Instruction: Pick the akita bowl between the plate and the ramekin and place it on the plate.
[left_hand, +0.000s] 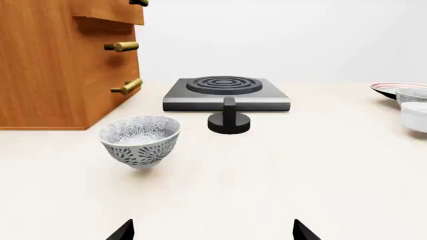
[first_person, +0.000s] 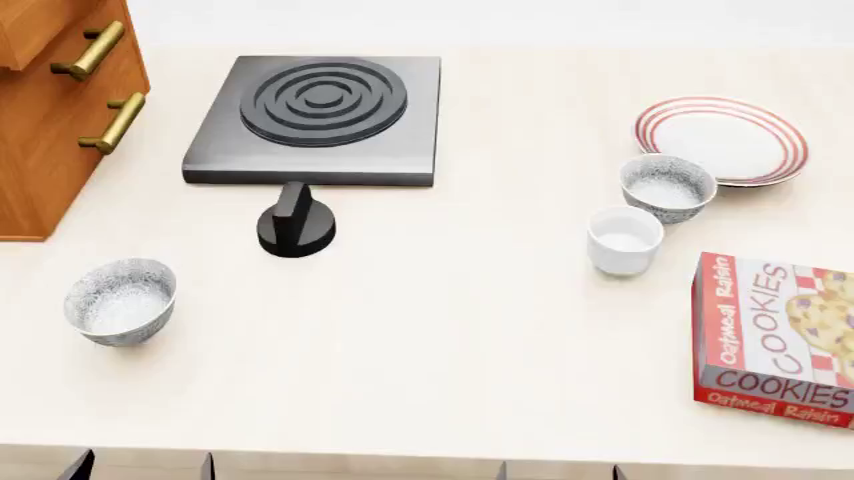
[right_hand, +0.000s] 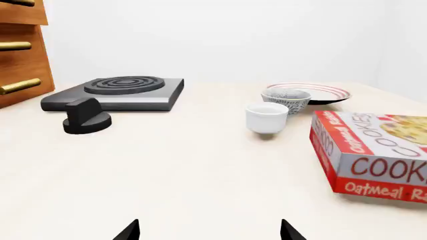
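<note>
The akita bowl (first_person: 667, 186), grey-white and speckled, stands upright between the red-ringed plate (first_person: 721, 138) and the plain white ramekin (first_person: 623, 240) at the table's far right. The right wrist view shows the bowl (right_hand: 285, 99) touching the plate (right_hand: 313, 91) from the front, with the ramekin (right_hand: 267, 117) nearer. My right gripper (right_hand: 209, 232) is open and empty, low over the table's front edge (first_person: 561, 472), well short of the bowl. My left gripper (left_hand: 213, 232) is also open and empty, at the front left (first_person: 143, 468).
A second speckled bowl (first_person: 120, 300) stands front left, ahead of the left gripper. A black hotplate (first_person: 318, 115) and a black knob (first_person: 295, 225) sit at the back middle. A wooden drawer cabinet (first_person: 54, 100) stands far left. A cookie box (first_person: 781, 340) lies front right.
</note>
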